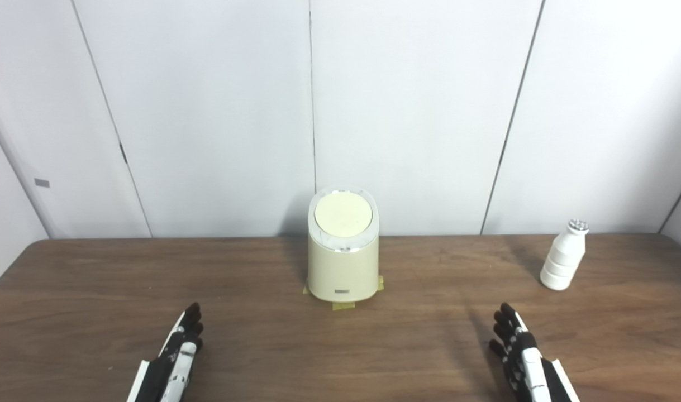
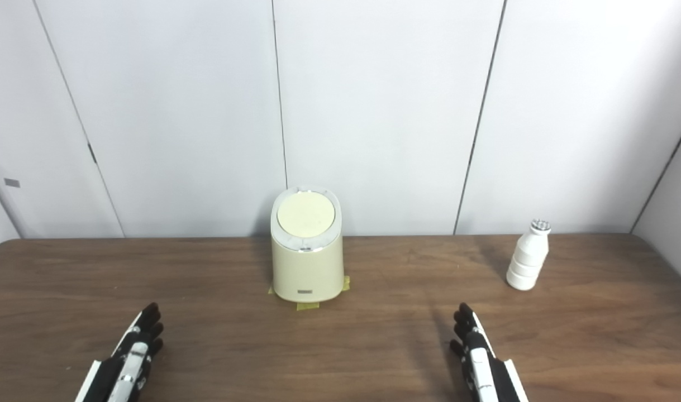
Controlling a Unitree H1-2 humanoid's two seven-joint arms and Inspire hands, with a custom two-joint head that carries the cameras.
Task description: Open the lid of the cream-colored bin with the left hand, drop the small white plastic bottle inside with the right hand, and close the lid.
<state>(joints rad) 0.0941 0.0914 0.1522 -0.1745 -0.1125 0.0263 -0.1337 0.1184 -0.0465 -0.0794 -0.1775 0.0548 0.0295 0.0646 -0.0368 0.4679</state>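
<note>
The cream-colored bin point(image 1: 343, 262) stands upright at the middle of the wooden table, its round lid point(image 1: 343, 215) shut. The small white plastic bottle point(image 1: 563, 257) stands upright at the far right, apart from the bin. My left hand point(image 1: 178, 349) lies near the front edge, left of and well short of the bin, fingers stretched out and holding nothing. My right hand point(image 1: 516, 346) lies near the front edge, in front of and a little left of the bottle, fingers stretched out and empty.
The brown wooden table point(image 1: 94, 290) runs the whole width. Yellow tape point(image 1: 343, 305) marks the bin's foot. White wall panels point(image 1: 407, 111) stand right behind the table's back edge.
</note>
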